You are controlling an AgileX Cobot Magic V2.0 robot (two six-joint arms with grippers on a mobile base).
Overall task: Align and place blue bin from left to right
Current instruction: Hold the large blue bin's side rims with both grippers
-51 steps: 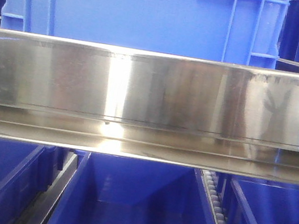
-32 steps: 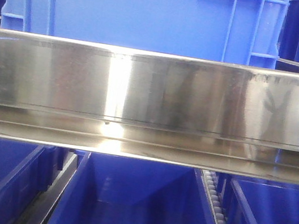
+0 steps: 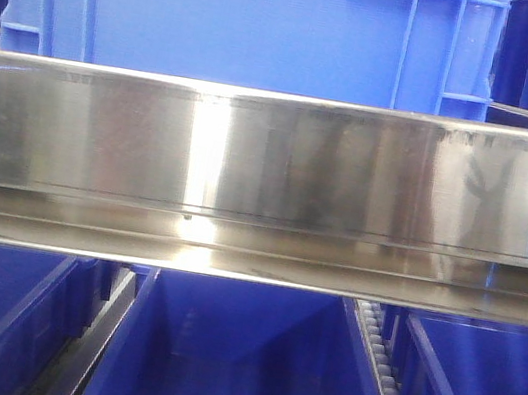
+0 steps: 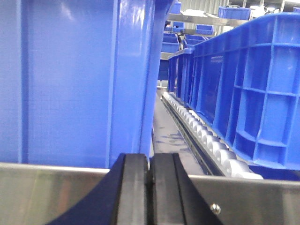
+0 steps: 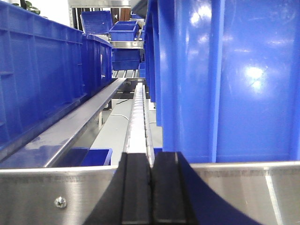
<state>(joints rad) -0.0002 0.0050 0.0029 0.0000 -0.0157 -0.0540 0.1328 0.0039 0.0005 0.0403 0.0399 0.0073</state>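
The blue bin [image 3: 253, 23] stands on the upper shelf, straight ahead behind a steel rail [image 3: 271, 158]; it is medium blue with raised ribs near its corners. In the left wrist view its corner [image 4: 84, 79] fills the left half, just beyond the rail. My left gripper [image 4: 150, 164] is shut with nothing between its black fingers, close below that corner. In the right wrist view the bin's other corner [image 5: 225, 79] fills the right half. My right gripper [image 5: 152, 161] is shut and empty too, pointing along a roller track [image 5: 139, 117].
Darker blue bins [image 3: 236, 365] sit on the lower level under the rail. Another blue bin [image 4: 243, 89] stands to the right in the left wrist view, past a roller track [image 4: 206, 140]. More bins [image 5: 42, 70] line the left side in the right wrist view.
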